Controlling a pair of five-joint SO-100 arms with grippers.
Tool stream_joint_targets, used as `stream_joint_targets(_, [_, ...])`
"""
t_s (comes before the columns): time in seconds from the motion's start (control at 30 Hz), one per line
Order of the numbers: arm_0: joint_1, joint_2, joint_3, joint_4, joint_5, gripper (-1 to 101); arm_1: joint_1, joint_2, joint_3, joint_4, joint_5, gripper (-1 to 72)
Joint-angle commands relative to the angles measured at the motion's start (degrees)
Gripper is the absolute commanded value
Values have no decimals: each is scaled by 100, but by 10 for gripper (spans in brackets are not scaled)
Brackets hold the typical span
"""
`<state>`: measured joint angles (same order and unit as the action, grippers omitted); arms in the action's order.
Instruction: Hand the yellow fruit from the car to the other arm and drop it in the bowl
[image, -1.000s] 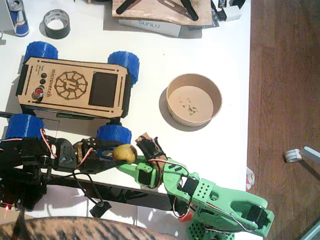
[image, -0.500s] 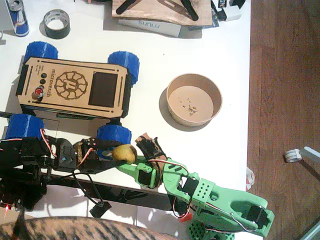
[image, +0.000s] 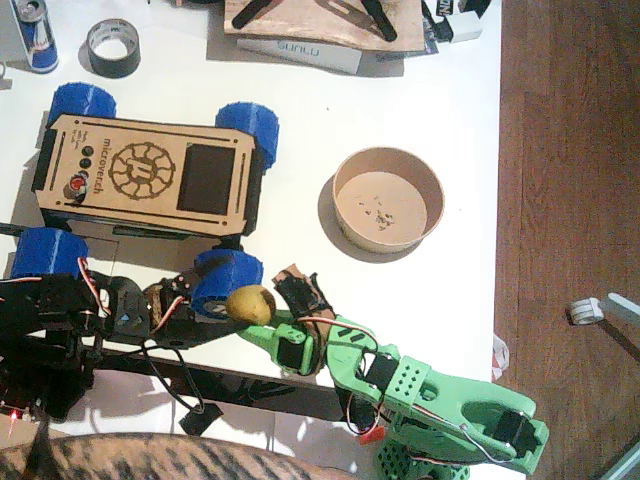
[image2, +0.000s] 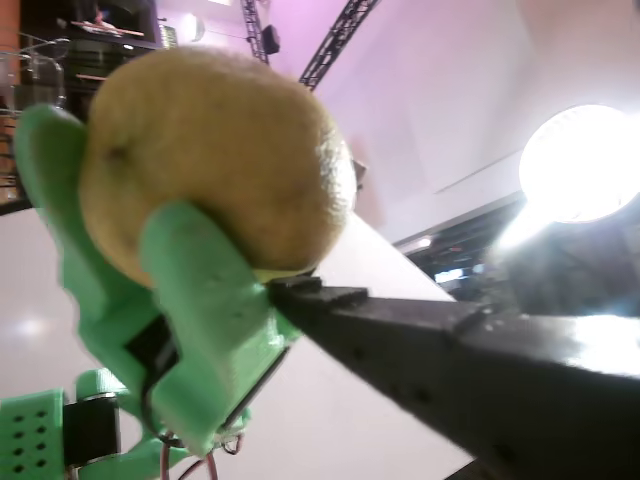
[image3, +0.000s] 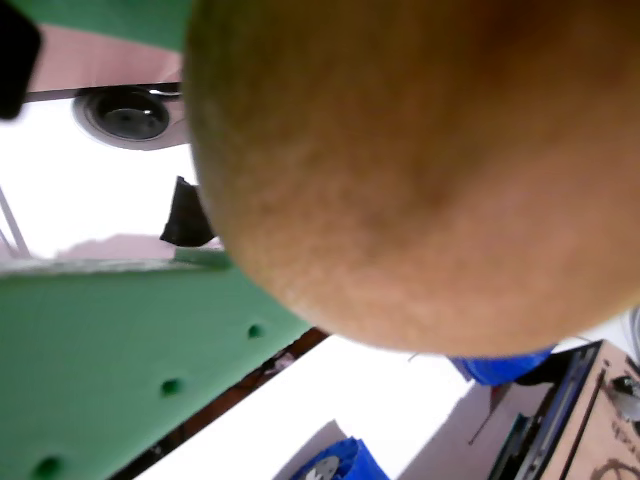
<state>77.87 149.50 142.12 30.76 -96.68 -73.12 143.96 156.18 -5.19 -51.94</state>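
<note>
The green right gripper (image: 262, 322) closes its two jaws around the yellow fruit (image: 250, 303), gripping it at the near edge of the white table (image: 430, 100). In a wrist view the green fingers (image2: 195, 300) cup the fruit (image2: 215, 165) from below and behind, while a black finger (image2: 420, 335) of the left gripper (image: 205, 312) points at it with its tip right at the skin. Whether that black pincer has any grip on the fruit cannot be told; only the one finger shows, and its opening is hidden. In another wrist view the fruit (image3: 420, 170) fills most of the frame, pressed against a green jaw (image3: 120, 340).

The car (image: 145, 175) stands just beyond the black gripper, its nearest blue wheel (image: 225, 275) almost touching the fruit; the fruit is off the car's plywood deck and held in the air beside that wheel. Farther from the green gripper, to its right and toward the table's middle, sits the bowl (image: 388, 200), well apart from the fruit and holding only a few small crumbs (image: 380, 210). At the table's far side lie a black tape roll (image: 113, 47), a blue drink can (image: 37, 35) and a white box (image: 300, 52) under a wooden board (image: 320, 22). Brown wood flooring (image: 570, 150) runs along the table's right edge.
</note>
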Motion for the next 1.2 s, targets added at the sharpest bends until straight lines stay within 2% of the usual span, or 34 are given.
stream_joint_targets(0.0, [18, -44, -35, 35, -44, 583, 53, 264, -387, -211, -79, 0])
stream_joint_targets(0.7, [18, -44, -35, 62, -44, 587, 114, 264, -369, -229, -79, -1])
stream_joint_targets(1.17, [18, -44, -35, 70, -44, 587, 703, 378, -316, -343, -114, -1])
